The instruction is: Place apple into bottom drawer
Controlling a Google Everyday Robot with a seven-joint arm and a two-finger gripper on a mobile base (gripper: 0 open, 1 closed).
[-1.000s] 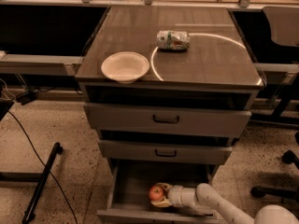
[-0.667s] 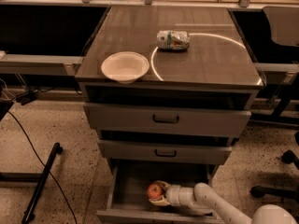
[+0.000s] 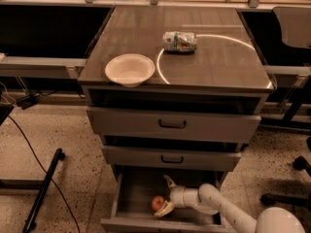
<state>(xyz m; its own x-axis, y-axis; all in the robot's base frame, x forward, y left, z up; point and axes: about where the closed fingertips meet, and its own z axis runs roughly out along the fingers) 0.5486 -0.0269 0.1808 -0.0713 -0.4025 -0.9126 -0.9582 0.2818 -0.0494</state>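
The small red-orange apple (image 3: 158, 203) lies on the floor of the open bottom drawer (image 3: 131, 191), left of centre. My gripper (image 3: 166, 195) is inside the drawer just right of the apple. It is open, with one finger (image 3: 168, 181) raised above and behind the apple and the other finger (image 3: 164, 209) low beside it. The apple sits at the mouth of the jaws, not clamped. My white arm (image 3: 214, 205) reaches in from the lower right.
On the cabinet top stand a white bowl (image 3: 129, 69) at the front left and a crushed silver-green can (image 3: 180, 41) at the back. The two upper drawers (image 3: 172, 124) are closed. An office chair base (image 3: 286, 193) is at the right, and a black pole (image 3: 43, 191) lies on the floor at the left.
The gripper has opened around the apple. The apple now rests on the drawer floor, a little left of where it was held.
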